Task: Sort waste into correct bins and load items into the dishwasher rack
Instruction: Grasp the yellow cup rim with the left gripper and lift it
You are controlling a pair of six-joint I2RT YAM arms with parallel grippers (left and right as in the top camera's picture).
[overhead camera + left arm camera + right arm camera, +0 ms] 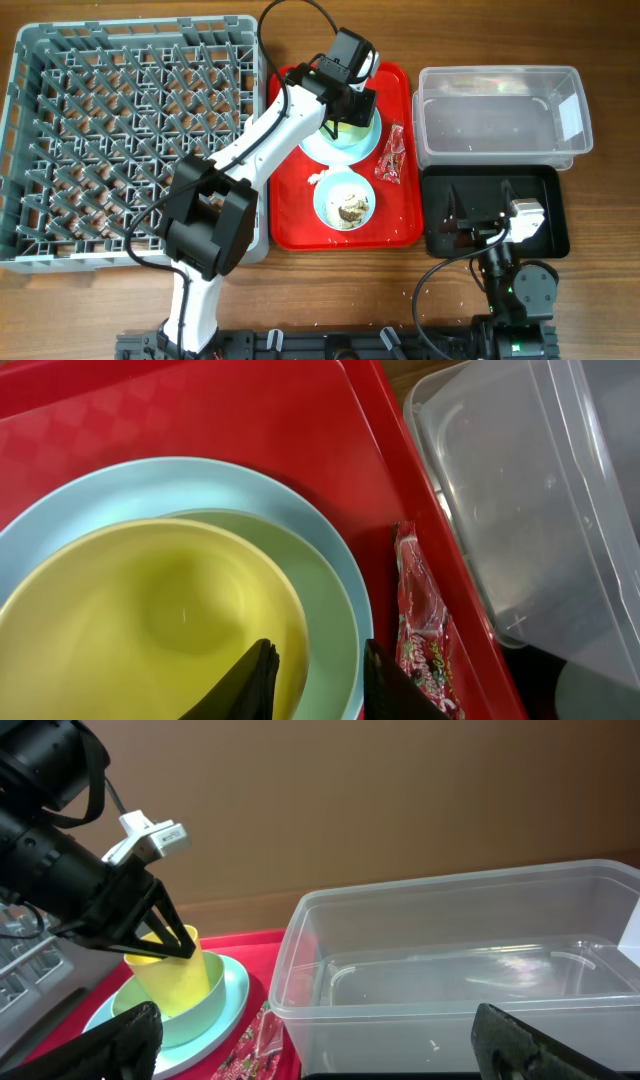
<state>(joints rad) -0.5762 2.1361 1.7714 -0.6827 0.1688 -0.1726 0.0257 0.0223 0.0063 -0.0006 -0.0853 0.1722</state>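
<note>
I have the left gripper (318, 647) part open over the rim of the yellow cup (172, 975). One finger is inside the cup and the other outside, straddling its wall at the rim. The cup is over the pale blue plate (325, 148), which lies at the back of the red tray (295, 215). From the right wrist view the cup leans a little.

At the front of the red tray, just in front of the plate, is the pale blue bowl (322, 205), with whitish rice and brown scraps inside. A small white scrap (320, 178) lies on the tray just beside the bowl's back left edge. The red snack wrapper (391, 155) lies along the tray's right side, next to the plate.

The grey rack (130, 27) stands just beside the red tray's left edge. To the tray's right, the clear tub (497, 70) is toward the back. The black tray (545, 200) is toward the front, directly in front of the tub.

My right gripper (335, 1045) is spread fully wide and holds nothing. It sits well above the black tray, well apart from the red tray's contents, and faces the tub's near wall.
</note>
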